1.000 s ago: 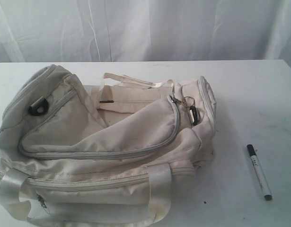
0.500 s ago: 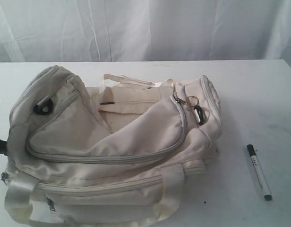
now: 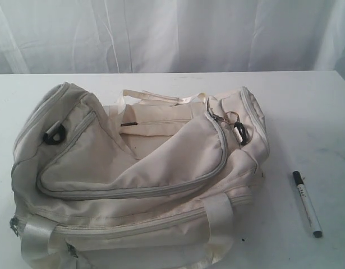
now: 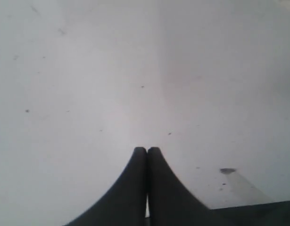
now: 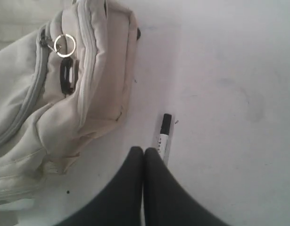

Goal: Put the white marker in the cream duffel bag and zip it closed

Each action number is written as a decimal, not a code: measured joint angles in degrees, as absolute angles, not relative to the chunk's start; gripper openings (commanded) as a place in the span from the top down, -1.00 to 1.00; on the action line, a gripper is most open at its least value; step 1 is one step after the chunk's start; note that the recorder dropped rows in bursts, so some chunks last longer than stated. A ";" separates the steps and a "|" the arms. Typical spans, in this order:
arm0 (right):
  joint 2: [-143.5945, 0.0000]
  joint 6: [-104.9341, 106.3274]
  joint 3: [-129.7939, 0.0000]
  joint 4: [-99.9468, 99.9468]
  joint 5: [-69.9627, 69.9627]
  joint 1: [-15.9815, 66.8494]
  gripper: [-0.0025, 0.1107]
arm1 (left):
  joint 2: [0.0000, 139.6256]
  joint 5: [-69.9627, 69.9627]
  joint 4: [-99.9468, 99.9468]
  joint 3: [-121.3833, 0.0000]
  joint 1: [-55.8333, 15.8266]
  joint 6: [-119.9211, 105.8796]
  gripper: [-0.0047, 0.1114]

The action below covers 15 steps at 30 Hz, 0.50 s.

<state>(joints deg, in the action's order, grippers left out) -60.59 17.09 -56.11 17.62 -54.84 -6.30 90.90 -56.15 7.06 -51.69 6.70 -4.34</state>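
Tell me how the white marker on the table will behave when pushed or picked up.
The marker is a slim round barrel lying flat on the smooth table, so a sideways nudge would probably roll it. It looks stiff and light, so it should lift without bending. Its narrow body may slip or pivot unless pinched near the middle.

cream duffel bag (image 3: 138, 179) on white table (image 3: 307, 112) | white marker (image 3: 306, 204) apart, right of bag

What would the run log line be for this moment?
marker: on table, right of bag | bag: marker not inside | left gripper: shut, empty | right gripper: shut, empty
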 measured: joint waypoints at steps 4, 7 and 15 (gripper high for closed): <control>-71.55 19.36 -62.70 19.23 -59.09 -6.30 0.96 | 90.90 -55.74 15.30 -51.79 6.66 -2.18 0.92; -79.74 20.04 -68.10 23.22 -62.61 -6.30 0.96 | 90.90 -55.75 21.73 -54.56 6.66 4.78 0.92; -88.53 20.17 -73.39 28.22 -63.19 -6.30 0.96 | 83.84 -45.89 5.56 -70.25 6.66 0.00 0.92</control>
<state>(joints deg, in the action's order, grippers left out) -88.53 20.17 -73.39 28.22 -63.19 -6.30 83.84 -45.89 5.56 -70.25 6.66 0.00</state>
